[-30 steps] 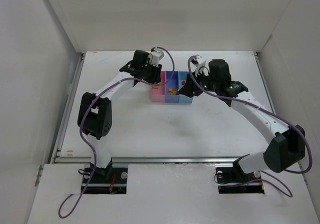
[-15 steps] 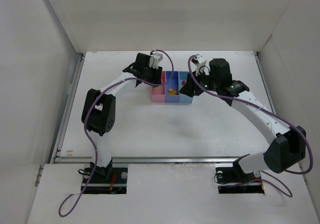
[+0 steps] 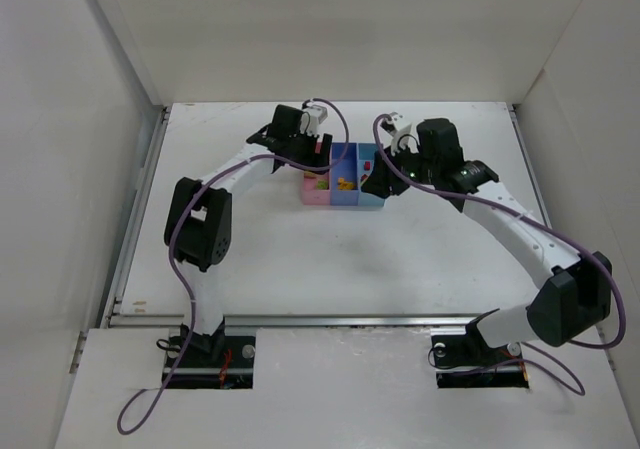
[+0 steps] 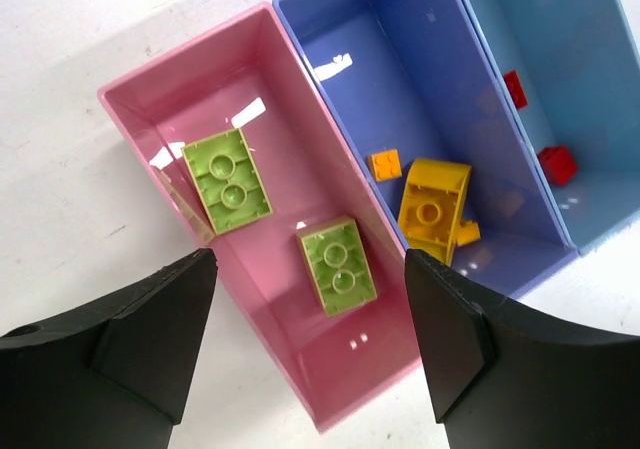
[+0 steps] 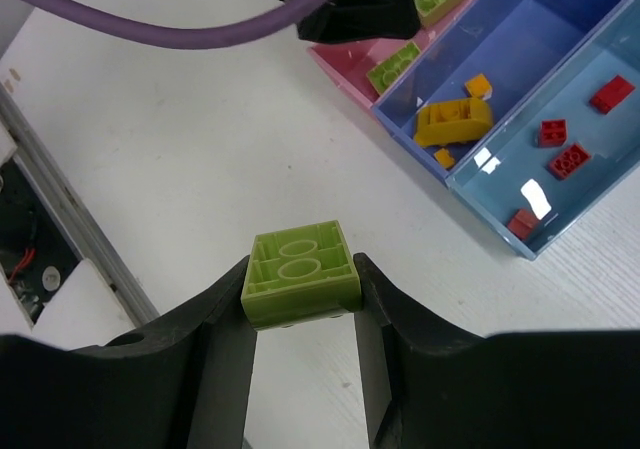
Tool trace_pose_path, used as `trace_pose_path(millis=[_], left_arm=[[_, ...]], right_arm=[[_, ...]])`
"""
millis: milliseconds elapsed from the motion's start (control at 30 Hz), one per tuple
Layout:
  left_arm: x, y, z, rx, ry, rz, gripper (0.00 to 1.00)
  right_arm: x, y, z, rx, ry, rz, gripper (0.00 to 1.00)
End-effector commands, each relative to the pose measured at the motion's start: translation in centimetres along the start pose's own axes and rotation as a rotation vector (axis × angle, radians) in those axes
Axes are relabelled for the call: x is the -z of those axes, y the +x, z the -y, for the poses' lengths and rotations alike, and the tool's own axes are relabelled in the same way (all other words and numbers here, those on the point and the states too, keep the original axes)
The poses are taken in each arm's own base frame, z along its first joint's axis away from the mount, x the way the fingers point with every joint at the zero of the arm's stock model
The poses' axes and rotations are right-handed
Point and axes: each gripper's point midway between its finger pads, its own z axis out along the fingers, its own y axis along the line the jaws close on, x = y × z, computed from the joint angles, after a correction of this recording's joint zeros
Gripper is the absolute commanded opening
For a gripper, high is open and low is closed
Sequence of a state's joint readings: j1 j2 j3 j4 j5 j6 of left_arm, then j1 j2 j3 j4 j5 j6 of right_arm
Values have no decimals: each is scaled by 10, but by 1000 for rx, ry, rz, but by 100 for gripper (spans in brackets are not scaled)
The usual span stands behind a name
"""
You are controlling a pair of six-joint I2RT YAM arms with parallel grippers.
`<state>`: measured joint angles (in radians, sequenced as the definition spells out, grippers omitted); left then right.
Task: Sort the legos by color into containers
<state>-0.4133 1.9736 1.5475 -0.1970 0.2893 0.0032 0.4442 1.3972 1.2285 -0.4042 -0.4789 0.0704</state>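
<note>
Your right gripper (image 5: 300,287) is pinching a lime yellow-green plastic lego brick (image 5: 298,269), held over the white table (image 5: 170,149) near the joined row of bins. It looks clear of the tabletop, though the overhead view is too small to be sure. Your left gripper (image 4: 310,334) is spread wide above the pink rectangular plastic bin (image 4: 185,69), which holds two lime bricks (image 4: 227,180). The medium blue bin (image 4: 400,59) holds yellow-orange pieces (image 4: 433,209). The light blue bin (image 4: 585,59) holds small red bricks (image 4: 557,164).
</note>
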Motion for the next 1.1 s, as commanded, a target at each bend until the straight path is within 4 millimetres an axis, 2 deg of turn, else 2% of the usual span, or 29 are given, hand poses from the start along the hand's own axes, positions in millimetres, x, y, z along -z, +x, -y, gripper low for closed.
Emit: trace_pose_path(millis=[0, 33, 67, 100, 167, 200, 233, 267, 300, 367, 400, 433, 500, 533, 567, 600, 667, 700, 733, 833, 900, 967, 1067], left_arm=[[57, -54, 22, -91, 31, 135, 73], [64, -54, 23, -108, 30, 135, 73], [79, -57, 24, -136, 16, 152, 73], [88, -54, 19, -127, 6, 152, 73], [102, -51, 7, -126, -38, 156, 73], [115, -48, -4, -110, -69, 164, 73], [121, -42, -12, -108, -91, 147, 73], [126, -38, -20, -109, -105, 138, 73], [137, -31, -40, -94, -172, 119, 73], [150, -23, -60, -75, -243, 110, 73], [156, -19, -68, -63, -270, 111, 73], [169, -12, -80, -52, -309, 114, 73], [180, -3, -84, -57, -340, 114, 73], [193, -7, -83, -71, -352, 155, 73], [193, 2, -83, -69, -351, 149, 73], [195, 5, -82, -70, -351, 150, 73], [196, 11, -77, -51, -337, 149, 73], [199, 9, -74, -45, -327, 163, 73], [196, 15, -74, -41, -325, 148, 73], [201, 16, -72, -43, -326, 159, 73], [204, 14, -71, -46, -327, 171, 73], [203, 17, -72, -55, -327, 160, 73], [203, 17, -72, -55, -327, 160, 73]], right_arm=[[-1, 1, 13, 10, 49, -48, 0], [-4, 19, 22, -11, 110, -115, 0], [-7, 27, 26, -3, 139, -153, 0], [-17, 46, 30, -1, 165, -224, 0], [-29, 73, 22, 40, 224, -349, 0], [-36, 84, 17, 57, 230, -398, 0], [-48, 111, 16, 59, 234, -507, 0], [-57, 122, 6, 94, 232, -555, 0], [-66, 138, 9, 75, 253, -624, 0], [-74, 149, 11, 74, 290, -679, 0], [-77, 153, 13, 87, 324, -701, 0], [-82, 145, 15, 85, 344, -693, 0], [-87, 155, 11, 94, 376, -742, 0], [-90, 147, 8, 106, 378, -730, 0], [-95, 153, 7, 107, 390, -754, 2], [-93, 157, 6, 119, 403, -787, 13], [-96, 158, 3, 166, 437, -808, 26], [-99, 167, 5, 178, 448, -842, 36], [-100, 171, 4, 190, 454, -860, 48], [-104, 174, -2, 199, 428, -867, 66], [-104, 170, -5, 195, 413, -845, 72], [-107, 154, -15, 185, 375, -777, 79], [-107, 137, -24, 173, 354, -705, 79]])
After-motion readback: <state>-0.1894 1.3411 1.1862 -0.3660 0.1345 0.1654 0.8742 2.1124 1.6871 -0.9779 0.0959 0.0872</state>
